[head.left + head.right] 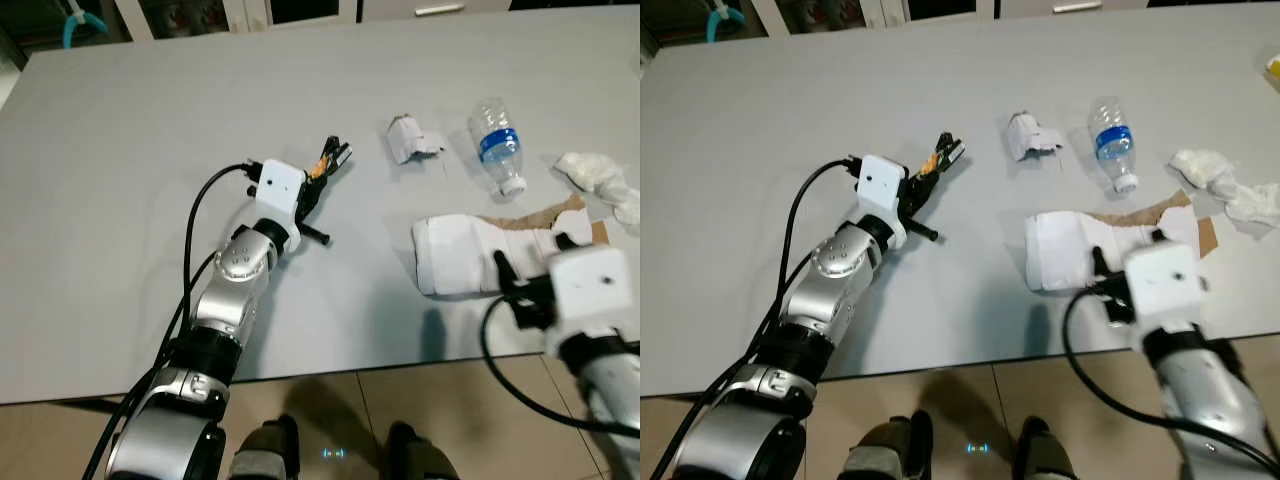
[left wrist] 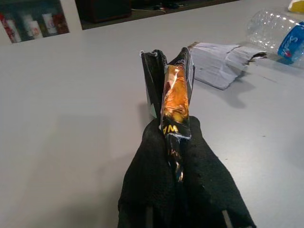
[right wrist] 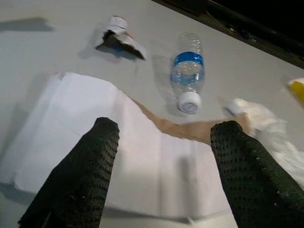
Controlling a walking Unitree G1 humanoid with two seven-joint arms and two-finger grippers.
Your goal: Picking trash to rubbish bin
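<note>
My left gripper is shut on an orange and black snack wrapper, held a little above the grey table left of centre. The wrapper sticks out past the black fingers. My right gripper stands open near the table's front right, over a flattened torn white carton whose brown inside shows. Nothing is between its fingers.
A torn white carton piece, a plastic bottle with a blue label and crumpled white tissue lie on the right half of the table. A yellow item sits at the far right edge. The table's front edge is close.
</note>
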